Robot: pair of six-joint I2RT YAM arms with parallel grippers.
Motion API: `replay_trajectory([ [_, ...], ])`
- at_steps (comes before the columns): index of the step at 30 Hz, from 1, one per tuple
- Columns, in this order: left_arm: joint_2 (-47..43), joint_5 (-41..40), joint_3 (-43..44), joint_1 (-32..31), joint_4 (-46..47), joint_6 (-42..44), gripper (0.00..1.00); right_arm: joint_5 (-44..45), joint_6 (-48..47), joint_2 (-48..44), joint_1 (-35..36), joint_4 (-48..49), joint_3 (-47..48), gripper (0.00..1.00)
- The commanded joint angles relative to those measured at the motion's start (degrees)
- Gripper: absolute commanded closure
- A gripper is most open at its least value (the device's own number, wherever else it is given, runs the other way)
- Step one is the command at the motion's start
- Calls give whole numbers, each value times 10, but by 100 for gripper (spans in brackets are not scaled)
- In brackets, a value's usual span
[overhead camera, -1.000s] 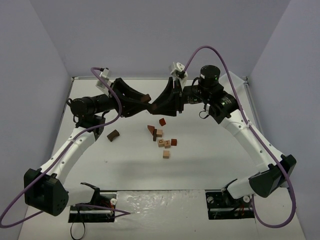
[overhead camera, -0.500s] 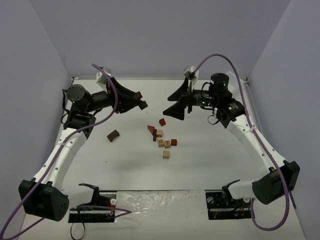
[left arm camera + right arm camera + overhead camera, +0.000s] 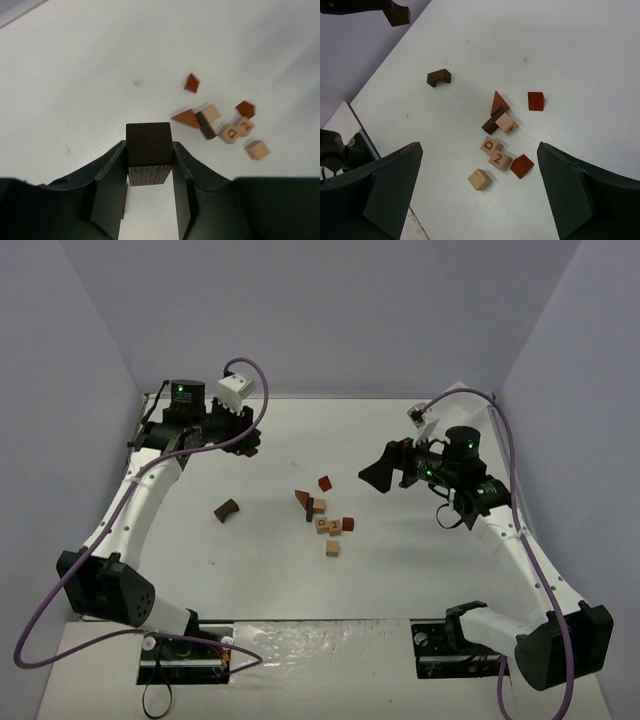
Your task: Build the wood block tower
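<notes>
My left gripper (image 3: 250, 438) hangs above the table's back left, shut on a dark brown block (image 3: 149, 149) that juts from its fingertips. My right gripper (image 3: 374, 476) is open and holds nothing, right of the wood blocks and above them. In the right wrist view the gripper (image 3: 478, 150) frames them. The tower (image 3: 311, 504) is a low cluster: a red wedge (image 3: 498, 102), a dark bar (image 3: 491, 122) and a pale "+" cube (image 3: 506, 123) touching. Nearby lie a "D" cube (image 3: 490, 145), a "2" cube (image 3: 499, 160), a red block (image 3: 522, 166), a plain pale cube (image 3: 479, 179) and a red cube (image 3: 536, 100).
A dark brown arch block (image 3: 227, 510) lies alone left of the cluster. Pale walls (image 3: 70, 410) close in the white table on the left, back and right. The arm bases (image 3: 180, 655) and purple cables sit at the near edge.
The two grippers were close together over the back middle and have drawn apart. The left swung left with the dark block. The right opened wide and swung right.
</notes>
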Motion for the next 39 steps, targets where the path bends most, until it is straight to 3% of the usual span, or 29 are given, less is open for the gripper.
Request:
replay_trajectory([
  [1,69,-169,54,-17,-115,96,100,55,-4,-44,-4,-1,-9,3],
  [11,223,-304,81,-75,-130,82,100,68,-15,-73,-9,-46,-26,3],
  [19,304,-345,94,-86,-138,70,100,71,-19,-75,-10,-58,-34,3],
  [29,360,-329,95,-84,-139,92,99,63,-19,-66,-10,-61,-37,3],
  [32,367,-328,93,-82,-140,95,92,59,-20,-67,-10,-61,-40,3],
  [36,369,-336,89,-80,-141,99,70,61,-23,-70,-10,-62,-41,3],
  [39,361,-334,86,-80,-140,99,61,58,-24,-72,-10,-64,-43,3],
])
